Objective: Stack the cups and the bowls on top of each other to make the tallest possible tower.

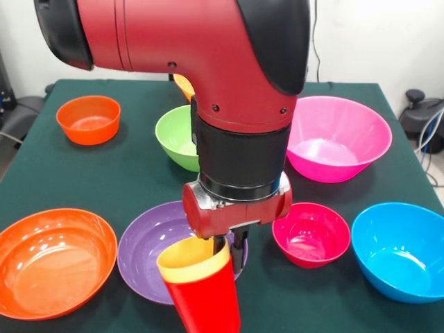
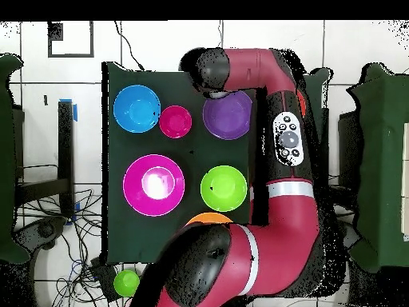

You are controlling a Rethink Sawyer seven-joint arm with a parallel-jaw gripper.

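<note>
A yellow cup [image 1: 186, 258] sits nested in a red cup [image 1: 205, 302] at the front view's bottom centre; the red cup's base is cut off by the picture's edge. My gripper [image 1: 229, 244] hangs straight down with its fingers [image 1: 220, 245] shut on the yellow cup's right rim. A purple bowl [image 1: 142, 243] lies just behind the cups and also shows in the overhead view [image 2: 228, 116]. Other bowls lie singly: large orange [image 1: 52, 260], orange-red [image 1: 89, 119], green [image 1: 175, 139], magenta-pink [image 1: 336, 139], crimson-pink [image 1: 311, 234], blue [image 1: 402, 250]. In the overhead view the arm hides the cups and gripper.
A light orange bowl [image 1: 184, 84] peeks out behind the arm at the table's far side. The green tablecloth [image 1: 139, 173] shows bare between the bowls. A small green round object [image 2: 126, 282] lies off the table near the robot's base.
</note>
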